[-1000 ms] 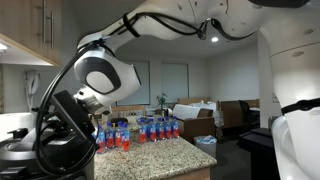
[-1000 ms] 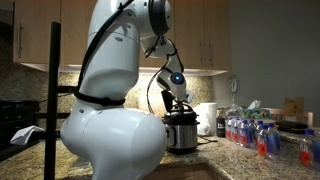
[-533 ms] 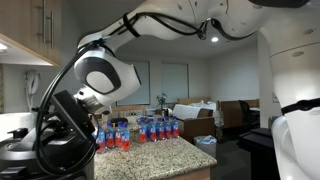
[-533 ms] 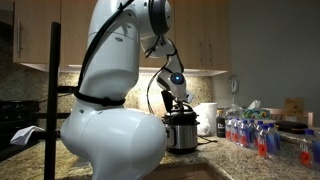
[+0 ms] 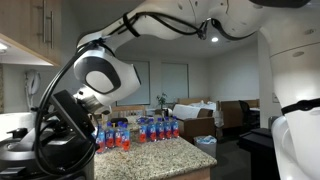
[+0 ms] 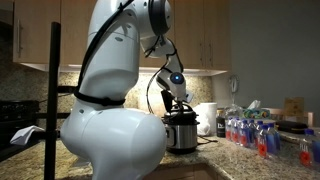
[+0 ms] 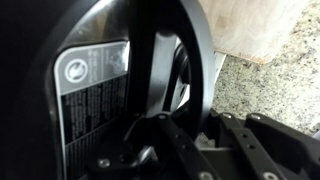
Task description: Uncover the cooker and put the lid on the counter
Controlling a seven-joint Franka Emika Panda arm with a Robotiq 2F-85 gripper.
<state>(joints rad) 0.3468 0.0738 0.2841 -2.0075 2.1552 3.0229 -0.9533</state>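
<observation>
In an exterior view the cooker (image 6: 181, 136) stands on the counter (image 6: 235, 155) against the wall, its steel body showing. The lid (image 6: 180, 115) sits on top of it. My gripper (image 6: 178, 104) is directly over the lid. In the wrist view the black lid (image 7: 95, 80), with a white-printed label, fills the left and middle of the frame. My gripper (image 7: 185, 120) has a finger on each side of the lid's raised handle (image 7: 165, 55) and looks shut on it. The counter (image 7: 265, 90) shows at the right. The cooker's edge (image 5: 16, 146) shows behind my arm.
Several red and blue bottles (image 5: 150, 128) stand on the counter (image 5: 165, 155) and also show in an exterior view (image 6: 250, 130). A white paper towel roll (image 6: 207, 117) stands next to the cooker. Wall cabinets (image 6: 205, 35) hang above. A beige panel (image 7: 255, 25) is beyond the lid.
</observation>
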